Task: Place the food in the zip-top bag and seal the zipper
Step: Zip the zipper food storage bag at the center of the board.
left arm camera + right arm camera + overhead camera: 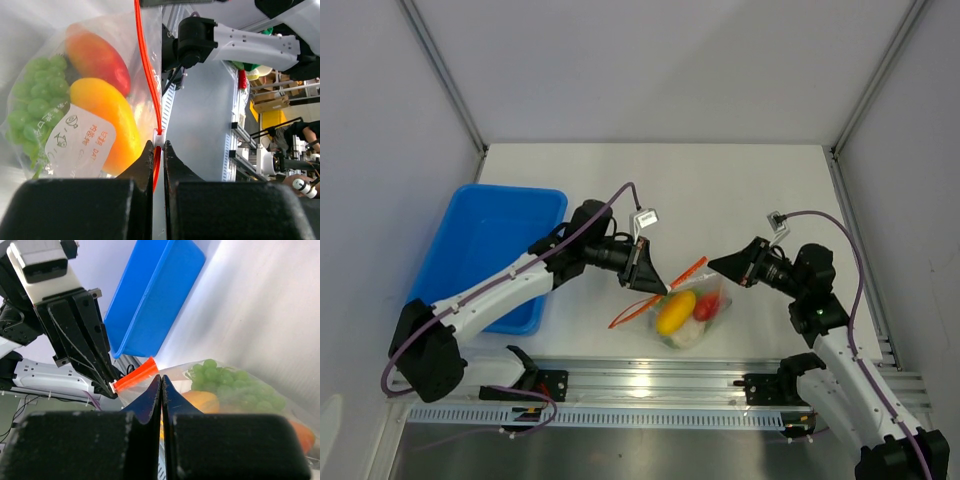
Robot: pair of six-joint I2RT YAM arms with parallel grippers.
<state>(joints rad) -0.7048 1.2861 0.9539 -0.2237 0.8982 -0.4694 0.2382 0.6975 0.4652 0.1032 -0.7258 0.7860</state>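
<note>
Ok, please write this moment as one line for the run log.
step: sealing | food: inside zip-top bag | left pincer: shut on zipper | right pincer: shut on zip-top bag

Bright, even overhead light washes the white table (740, 190) pale, with only soft shadows and a glare streak on the metal rail (650, 378). The left claw (158, 148) and right claw (161, 381) blur near their lenses. Light shines through the zip-top bag (45, 45), its zipper (147, 65) sharp.

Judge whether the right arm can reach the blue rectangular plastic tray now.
Probably not: the right gripper is shut on the clear plastic zip-top bag, and the left arm lies between it and the tray.
</note>
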